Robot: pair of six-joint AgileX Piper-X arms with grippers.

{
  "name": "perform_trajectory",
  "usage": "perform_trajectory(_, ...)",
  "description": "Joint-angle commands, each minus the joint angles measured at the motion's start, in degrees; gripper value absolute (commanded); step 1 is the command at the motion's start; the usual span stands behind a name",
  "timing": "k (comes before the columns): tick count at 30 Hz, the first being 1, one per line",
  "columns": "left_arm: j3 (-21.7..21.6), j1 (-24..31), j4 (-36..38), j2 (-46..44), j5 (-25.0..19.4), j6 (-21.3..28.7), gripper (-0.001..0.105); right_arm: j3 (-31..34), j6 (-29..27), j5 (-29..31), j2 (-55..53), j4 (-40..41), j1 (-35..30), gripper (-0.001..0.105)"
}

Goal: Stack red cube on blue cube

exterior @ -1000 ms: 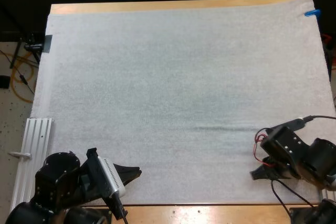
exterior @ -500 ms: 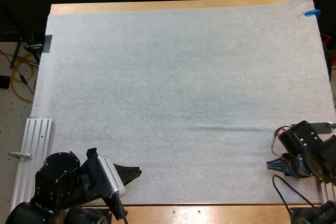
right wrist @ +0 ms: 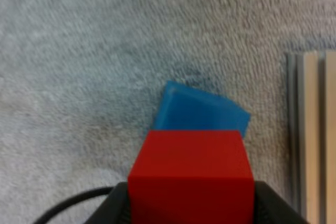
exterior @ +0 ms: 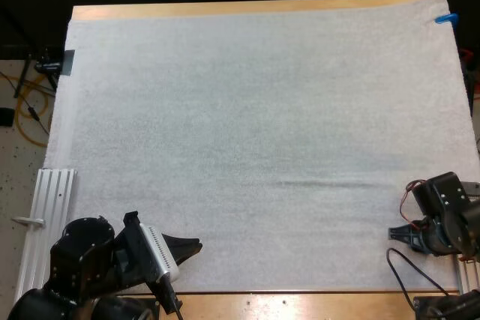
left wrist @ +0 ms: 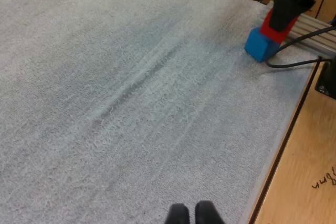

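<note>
Fingers (right wrist: 118,205) of my right gripper (exterior: 399,236) pinch the small red cube (right wrist: 189,169) from both sides. They hold it over the small blue cube (right wrist: 202,109), at the near right corner of the white fleecy mat (exterior: 247,133) on the wooden tabletop (exterior: 300,303). The red cube sits square to the gripper and covers part of the blue cube. The blue cube lies flat on the mat, turned a little askew to the red one, with one corner pointing toward the ribbed metal rail (right wrist: 310,129) just beside it. Neither cube has a long axis. Whether the two cubes touch, I cannot tell. My left gripper (left wrist: 191,214) hovers over the mat's near left part, well apart from the cubes, its fingers pressed together on nothing.
</note>
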Motion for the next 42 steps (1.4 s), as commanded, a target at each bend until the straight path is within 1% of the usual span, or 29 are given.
perform_trajectory(1, -0.66, -0.19, 0.04, 0.33, 0.95, 0.44, 0.0, -0.12, -0.39, -0.43, -0.28, -0.77, -0.29, 0.019)
perform_trajectory(9, -0.66, -0.19, 0.35, 0.33, 0.95, 0.44, 0.0, 0.37, 0.04, 1.24, -0.14, -1.95, -0.29, 0.019)
perform_trajectory(11, -0.66, -0.19, 0.71, 0.33, 0.95, 0.44, 0.0, 0.37, 1.08, 1.43, -0.14, -1.95, -0.29, 0.019)
perform_trajectory(13, -0.66, -0.19, 1.26, 0.33, 0.95, 0.44, 0.0, 0.37, 1.52, 1.68, -0.14, -1.95, -1.71, 0.019)
perform_trajectory(17, -0.66, -0.19, 1.57, 0.33, 0.95, 0.57, 0.0, 0.37, 0.6, 0.75, -0.14, -2.09, -5.92, 0.019)
perform_trajectory(19, -0.66, -0.19, 1.57, 0.33, 0.95, 0.7, 0.0, 0.48, -1.77, -2.6, -0.14, -2.12, -8.99, 0.019)
perform_trajectory(22, -0.66, -0.19, 1.57, 0.33, 0.95, 0.69, 0.0, 0.64, -4.42, -5.61, -0.14, -2.76, -11.67, 0.019)
perform_trajectory(29, -0.66, -0.19, 1.57, 0.33, 0.95, 0.69, 0.0, 0.85, -5.56, -6.49, -0.14, -4.18, -12.22, 0.019)
perform_trajectory(37, -0.66, -0.19, 1.57, 0.33, 0.95, 0.69, 0.0, 1.03, -5.38, -6.22, 0.37, -4.45, -12.22, 0.019)
perform_trajectory(39, -0.66, -0.19, 1.57, 0.33, 0.95, 0.69, 0.0, 0.98, -5.38, -6.21, 1.0, -4.45, -12.22, 0.021)
perform_trajectory(42, -0.66, -0.19, 1.57, 0.33, 0.95, 0.69, 0.0, 0.98, -5.38, -6.0, 2.47, -4.45, -12.22, 0.037)
